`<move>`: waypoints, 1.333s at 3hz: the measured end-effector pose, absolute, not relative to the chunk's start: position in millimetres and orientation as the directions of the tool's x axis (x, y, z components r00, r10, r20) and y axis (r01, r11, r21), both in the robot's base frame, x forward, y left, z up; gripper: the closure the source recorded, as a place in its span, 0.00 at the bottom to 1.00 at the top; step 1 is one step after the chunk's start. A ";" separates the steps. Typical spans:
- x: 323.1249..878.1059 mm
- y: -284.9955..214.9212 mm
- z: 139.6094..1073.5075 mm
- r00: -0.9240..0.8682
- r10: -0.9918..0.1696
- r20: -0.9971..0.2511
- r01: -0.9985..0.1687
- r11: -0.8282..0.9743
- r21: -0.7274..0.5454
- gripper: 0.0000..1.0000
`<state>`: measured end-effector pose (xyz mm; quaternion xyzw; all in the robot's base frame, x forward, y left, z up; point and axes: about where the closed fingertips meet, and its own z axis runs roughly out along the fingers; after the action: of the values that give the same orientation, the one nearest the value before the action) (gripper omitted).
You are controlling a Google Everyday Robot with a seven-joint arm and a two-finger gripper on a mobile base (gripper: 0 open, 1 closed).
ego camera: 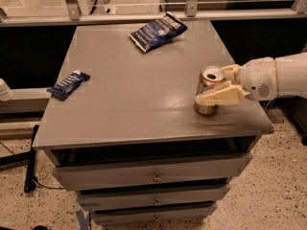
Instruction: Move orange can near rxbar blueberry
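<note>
**Orange can about to be grasped**

The orange can (206,84) stands upright on the tabletop (144,90). The gripper (212,85) is closing around it, not yet clamped. Clamping is judged the next need, then carrying to the rxbar blueberry (68,84), well apart from the can.

Grey tabletop (144,99): can (208,84), bar (69,84), chip bag (157,31)

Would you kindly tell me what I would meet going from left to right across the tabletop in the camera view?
rxbar blueberry → chip bag → orange can → white arm. The gripper sits right at the orange can, so it has no separate place in the order.
</note>
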<state>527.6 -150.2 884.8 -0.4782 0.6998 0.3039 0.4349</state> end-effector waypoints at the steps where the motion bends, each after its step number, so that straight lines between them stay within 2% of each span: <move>1: 534.3 -137.9 894.8 -0.145 -0.375 -0.915 -0.938 0.348 0.006 0.61; 2: 550.9 -109.6 922.6 -0.088 -0.334 -0.939 -0.944 0.328 -0.028 0.84; 3: 550.4 -108.0 922.7 -0.087 -0.335 -0.938 -0.945 0.326 -0.028 1.00; 4: 550.4 -107.8 922.7 -0.087 -0.335 -0.938 -0.945 0.325 -0.028 1.00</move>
<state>550.4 -107.8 922.7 -0.4829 0.6628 0.3229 0.4725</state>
